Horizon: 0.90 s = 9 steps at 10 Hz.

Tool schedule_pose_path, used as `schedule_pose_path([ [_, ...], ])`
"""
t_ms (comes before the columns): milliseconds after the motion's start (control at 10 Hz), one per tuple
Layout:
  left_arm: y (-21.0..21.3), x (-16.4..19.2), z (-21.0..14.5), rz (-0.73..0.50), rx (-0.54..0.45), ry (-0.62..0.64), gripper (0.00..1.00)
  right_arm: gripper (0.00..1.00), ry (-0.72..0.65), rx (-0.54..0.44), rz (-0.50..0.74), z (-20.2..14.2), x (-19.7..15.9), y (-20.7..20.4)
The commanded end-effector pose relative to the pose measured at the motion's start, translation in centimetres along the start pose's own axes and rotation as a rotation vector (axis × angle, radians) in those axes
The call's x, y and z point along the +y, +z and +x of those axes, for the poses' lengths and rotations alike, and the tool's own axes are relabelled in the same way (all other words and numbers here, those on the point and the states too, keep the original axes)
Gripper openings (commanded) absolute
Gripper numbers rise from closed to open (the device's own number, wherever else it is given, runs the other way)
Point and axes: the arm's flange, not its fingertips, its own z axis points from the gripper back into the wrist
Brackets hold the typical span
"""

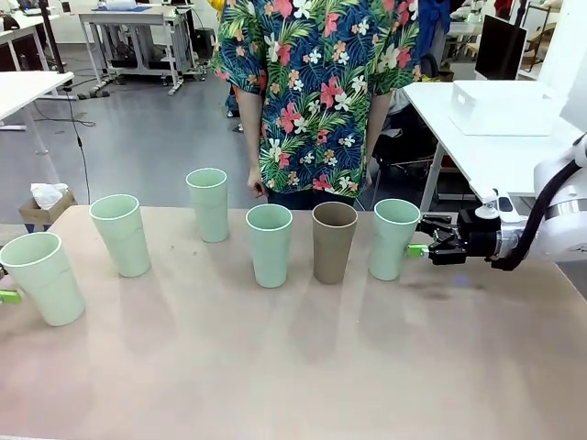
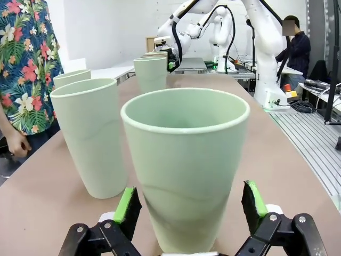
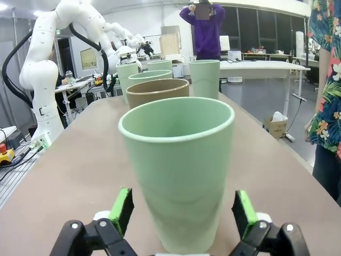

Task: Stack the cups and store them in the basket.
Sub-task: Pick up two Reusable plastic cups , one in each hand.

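Note:
Six cups stand upright in a loose row on the brown table. The leftmost mint cup (image 1: 41, 278) (image 2: 184, 160) sits just ahead of the spread fingers of my left gripper (image 2: 189, 205), whose green pads do not yet flank it. The rightmost mint cup (image 1: 394, 238) (image 3: 178, 165) stands just ahead of the fingers of my open right gripper (image 1: 420, 247) (image 3: 182, 208), and the pads are not pressing it. Between them stand three mint cups (image 1: 121, 235) (image 1: 208, 204) (image 1: 270, 244) and the brown cup (image 1: 334, 241). The white basket (image 1: 504, 107) rests on a separate white table at the far right.
A person in a flowered shirt (image 1: 316, 82) stands at the far edge behind the middle cups, arms hanging down. The near half of the table (image 1: 293, 367) is bare. A gap separates this table from the white one holding the basket.

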Motion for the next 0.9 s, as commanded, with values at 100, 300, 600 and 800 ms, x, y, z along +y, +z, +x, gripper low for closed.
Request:
schedule_pose_path([
  [100,-1.3,-1.5,-0.9,0.004,-0.002,-0.010,1.00,1.00,-0.013,-0.006,-0.037,0.2,0.4,-1.0],
  [300,-2.2,-1.2,-1.0,0.009,-0.004,0.005,1.00,1.00,-0.022,-0.014,-0.037,0.1,0.5,-1.1],
  [600,-2.8,-1.0,-0.7,0.014,-0.027,0.013,1.00,1.00,-0.035,-0.015,-0.041,-0.2,0.5,-1.3],
  [800,-3.2,-1.0,-0.7,0.017,-0.035,0.025,1.00,1.00,-0.046,-0.012,-0.046,-0.4,0.6,-1.6],
])
